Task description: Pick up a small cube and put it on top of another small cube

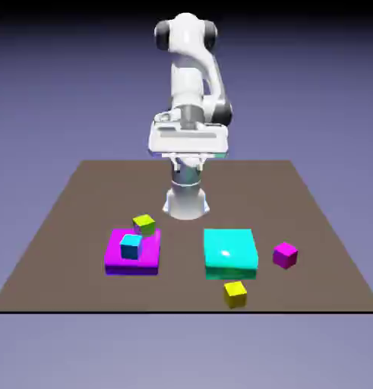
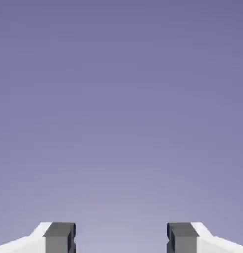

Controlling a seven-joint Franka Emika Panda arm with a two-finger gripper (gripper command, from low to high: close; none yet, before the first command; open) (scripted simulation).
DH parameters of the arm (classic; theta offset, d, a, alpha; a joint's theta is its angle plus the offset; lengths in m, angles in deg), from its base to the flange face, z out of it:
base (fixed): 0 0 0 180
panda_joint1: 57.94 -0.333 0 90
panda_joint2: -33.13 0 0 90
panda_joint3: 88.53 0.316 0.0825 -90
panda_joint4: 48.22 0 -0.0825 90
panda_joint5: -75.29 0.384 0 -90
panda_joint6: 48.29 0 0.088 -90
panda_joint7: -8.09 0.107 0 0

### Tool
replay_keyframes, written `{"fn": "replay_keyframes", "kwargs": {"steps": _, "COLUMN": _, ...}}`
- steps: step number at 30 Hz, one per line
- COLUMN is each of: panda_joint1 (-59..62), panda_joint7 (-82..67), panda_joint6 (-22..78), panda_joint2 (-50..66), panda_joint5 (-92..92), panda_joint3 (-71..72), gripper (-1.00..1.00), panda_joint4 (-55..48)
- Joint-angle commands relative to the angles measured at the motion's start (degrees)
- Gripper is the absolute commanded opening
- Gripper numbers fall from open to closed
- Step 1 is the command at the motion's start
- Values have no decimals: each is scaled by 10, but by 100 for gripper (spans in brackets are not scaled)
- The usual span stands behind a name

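Note:
The small magenta cube (image 1: 285,254) sits on the brown table (image 1: 75,213) at the exterior view's right, beside a large cyan block (image 1: 230,252). One yellow cube (image 1: 235,293) lies near the front edge. Another yellow cube (image 1: 144,224) rests behind a large flat magenta block (image 1: 136,260). My gripper (image 1: 188,156) hangs high near the robot's base, far from every cube. In the hand view my gripper (image 2: 121,238) is open, its two grey fingertips (image 2: 59,237) spread wide with only blue-violet backdrop between them.
A small cyan cube (image 1: 131,245) stands on top of the large flat magenta block. The table's front edge runs just below the nearer yellow cube.

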Motion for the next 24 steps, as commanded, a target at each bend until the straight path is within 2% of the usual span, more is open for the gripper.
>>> {"fn": "replay_keyframes", "kwargs": {"steps": 1, "panda_joint1": -13, "panda_joint7": -14, "panda_joint6": 16, "panda_joint2": 21, "panda_joint5": -20, "panda_joint3": 8, "gripper": 0, "panda_joint4": -10}}
{"fn": "replay_keyframes", "kwargs": {"steps": 24, "panda_joint1": -303, "panda_joint7": -327, "panda_joint6": 373, "panda_joint2": 474, "panda_joint5": -462, "panda_joint3": 191, "gripper": 0, "panda_joint4": -232}}
